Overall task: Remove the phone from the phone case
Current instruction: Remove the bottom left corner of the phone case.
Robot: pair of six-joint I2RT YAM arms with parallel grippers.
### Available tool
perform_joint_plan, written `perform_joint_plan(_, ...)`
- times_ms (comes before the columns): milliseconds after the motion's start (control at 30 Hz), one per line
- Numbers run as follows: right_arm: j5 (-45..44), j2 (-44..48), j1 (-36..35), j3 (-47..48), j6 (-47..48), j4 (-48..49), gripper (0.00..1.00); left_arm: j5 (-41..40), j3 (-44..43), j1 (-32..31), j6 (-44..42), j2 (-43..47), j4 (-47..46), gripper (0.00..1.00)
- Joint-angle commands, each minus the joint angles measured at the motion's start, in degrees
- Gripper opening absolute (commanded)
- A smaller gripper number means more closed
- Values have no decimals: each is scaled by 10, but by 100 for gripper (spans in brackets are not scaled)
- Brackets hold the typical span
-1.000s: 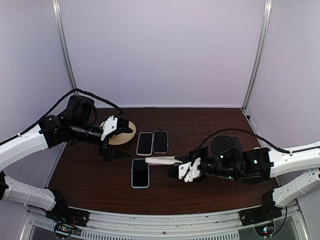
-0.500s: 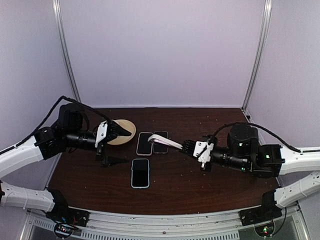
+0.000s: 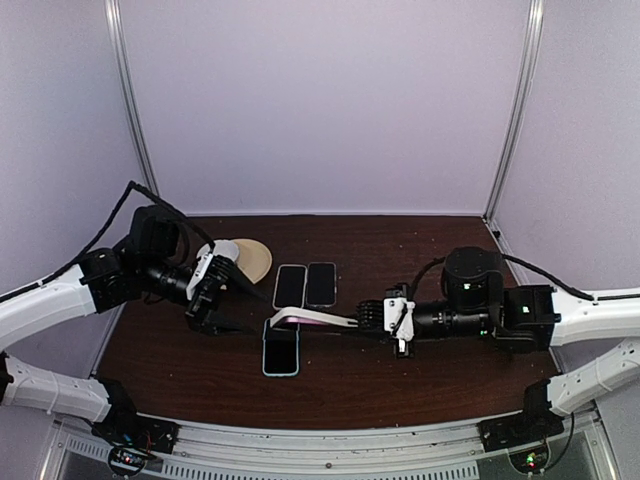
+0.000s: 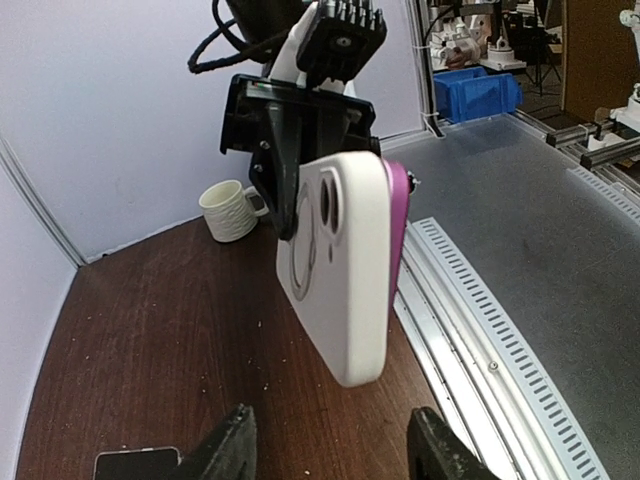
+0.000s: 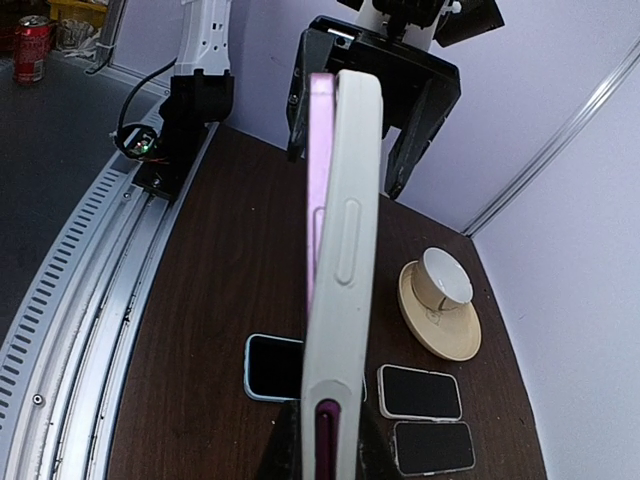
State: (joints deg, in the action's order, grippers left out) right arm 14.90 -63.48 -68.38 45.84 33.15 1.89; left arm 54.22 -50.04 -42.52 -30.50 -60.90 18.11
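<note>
The right gripper (image 3: 364,318) is pinched on one short end of a white plastic phone case (image 3: 305,319), its jaws pressed against the case's two faces. It holds the case in the air above the middle of the dark brown wooden tabletop (image 3: 430,250). The pink-purple phone (image 5: 318,200) sits inside the case, showing as a coloured strip along one long side. In the left wrist view the case's white back (image 4: 340,260), with its camera cut-outs, faces the left gripper (image 3: 216,292). That gripper is about half open, points at the case's free end and is just short of it, touching nothing. Below the case, toward the near edge, a phone in a light blue case (image 3: 282,350) lies screen up. Two black phones (image 3: 305,285) lie side by side farther back. A round tan wooden disc (image 3: 255,262) lies toward the far left corner. A white mug (image 4: 232,210) stands near the right edge.
</note>
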Motion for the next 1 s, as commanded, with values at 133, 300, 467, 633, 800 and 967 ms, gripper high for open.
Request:
perform_joint_plan(133, 69, -24, 12, 46, -8, 34, 0, 35, -26, -17, -14, -15, 22, 46)
perform_joint_plan(300, 71, -30, 12, 54, -8, 33, 0, 41, -27, -23, -18, -16, 27, 40)
perform_joint_plan(467, 69, -34, 13, 56, -7, 35, 0, 40, -30, -30, -24, -20, 38, 36)
perform_joint_plan(633, 71, -38, 13, 61, -4, 30, 0, 40, -30, -36, -27, -23, 40, 36)
perform_joint_plan(800, 77, -43, 13, 69, 5, 17, 0, 43, -34, -41, -27, -26, 43, 27)
perform_joint_plan(967, 83, -46, 13, 74, 18, 6, 0, 49, -37, -42, -43, -27, 56, 23)
